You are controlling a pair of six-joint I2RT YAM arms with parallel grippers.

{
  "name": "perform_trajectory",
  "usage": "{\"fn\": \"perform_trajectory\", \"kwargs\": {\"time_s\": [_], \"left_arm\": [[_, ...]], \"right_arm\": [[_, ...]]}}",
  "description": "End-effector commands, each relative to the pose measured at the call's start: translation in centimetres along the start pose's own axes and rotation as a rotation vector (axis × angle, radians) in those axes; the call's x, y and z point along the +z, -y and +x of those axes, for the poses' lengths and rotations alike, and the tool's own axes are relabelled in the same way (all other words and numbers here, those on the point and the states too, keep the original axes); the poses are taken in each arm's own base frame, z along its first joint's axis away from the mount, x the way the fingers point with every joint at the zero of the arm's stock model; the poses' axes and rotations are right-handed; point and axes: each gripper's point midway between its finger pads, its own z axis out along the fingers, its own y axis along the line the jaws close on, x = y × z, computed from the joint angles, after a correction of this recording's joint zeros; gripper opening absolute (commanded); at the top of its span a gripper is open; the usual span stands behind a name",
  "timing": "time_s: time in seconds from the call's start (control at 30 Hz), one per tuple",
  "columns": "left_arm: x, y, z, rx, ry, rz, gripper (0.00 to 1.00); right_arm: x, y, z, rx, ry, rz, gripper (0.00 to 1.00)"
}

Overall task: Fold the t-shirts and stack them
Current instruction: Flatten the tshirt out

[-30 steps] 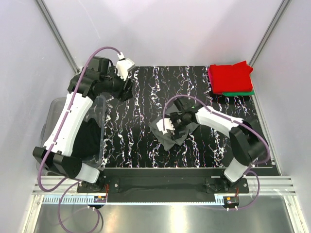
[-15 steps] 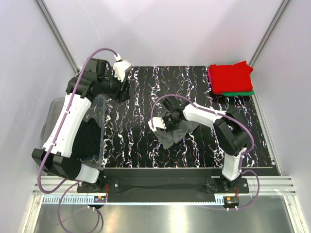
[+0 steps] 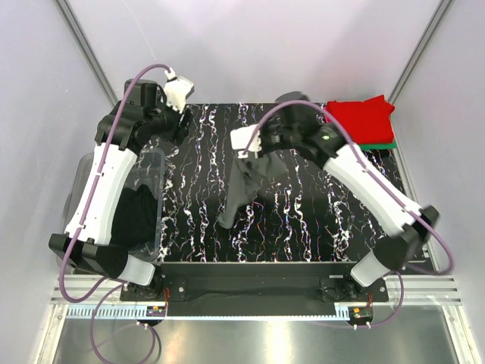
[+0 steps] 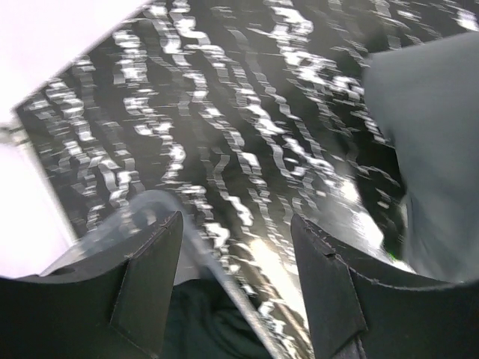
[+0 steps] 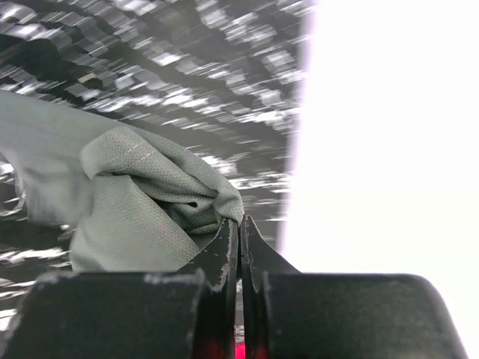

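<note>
1. The place is a robotics lab, set up as a small closed test cell.
2. Plain white panels (image 3: 265, 45) on bare metal posts (image 3: 86, 49) wall in a bench (image 3: 303, 220) with a black marbled top.
3. The left arm (image 3: 98, 189) and the right arm (image 3: 371, 186), white and black, stand bolted to a metal rail (image 3: 432, 290) at its near edge.

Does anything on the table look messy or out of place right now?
The dark grey t-shirt is crumpled, dangling from the shut right hand by one pinched fold over the table's middle. The folded red t-shirt at the far right corner looks tidy.
</note>
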Motion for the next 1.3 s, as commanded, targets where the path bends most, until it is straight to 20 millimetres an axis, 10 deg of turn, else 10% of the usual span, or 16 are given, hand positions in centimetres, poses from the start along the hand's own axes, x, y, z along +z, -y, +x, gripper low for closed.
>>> {"fn": "perform_trajectory", "kwargs": {"time_s": [0.0, 0.17, 0.3, 0.43, 0.57, 0.73, 0.9, 0.97, 1.27], "left_arm": [[-0.5, -4.3, -2.7, 0.014, 0.063, -0.193, 0.64], [0.1, -4.8, -3.8, 0.026, 0.077, -0.192, 0.65], [0.7, -4.6, -4.2, 0.015, 0.081, -0.167, 0.65], [1.0, -4.7, -4.0, 0.011, 0.074, -0.174, 0.65], [0.6, -5.1, -3.4, 0.015, 0.057, -0.205, 0.65], [-0.5, -5.6, -2.3, 0.042, 0.033, -0.254, 0.65], [-2.2, -4.4, -0.8, 0.044, 0.037, -0.235, 0.65], [-2.8, -4.0, -0.1, 0.046, 0.035, -0.231, 0.65], [-3.5, -3.3, 1.9, 0.051, 0.012, -0.228, 0.65]], "right_arm": [[-4.1, 3.3, -1.8, -0.058, -0.011, 0.135, 0.00], [-5.6, 2.3, 3.4, -0.011, -0.148, 0.149, 0.00], [-4.0, -5.1, 13.8, 0.133, -0.358, 0.013, 0.00], [-2.9, -11.9, 22.6, 0.198, -0.584, -0.085, 0.39], [-1.2, -7.3, 16.3, 0.319, -0.333, 0.025, 0.66], [5.5, -3.7, 7.4, 0.523, -0.135, 0.025, 0.64], [13.7, -2.6, 9.9, 0.751, -0.189, 0.020, 0.60], [16.5, -5.2, 12.0, 0.824, -0.259, -0.046, 0.58], [21.0, -6.7, 13.7, 0.951, -0.321, -0.115, 0.54]]}}
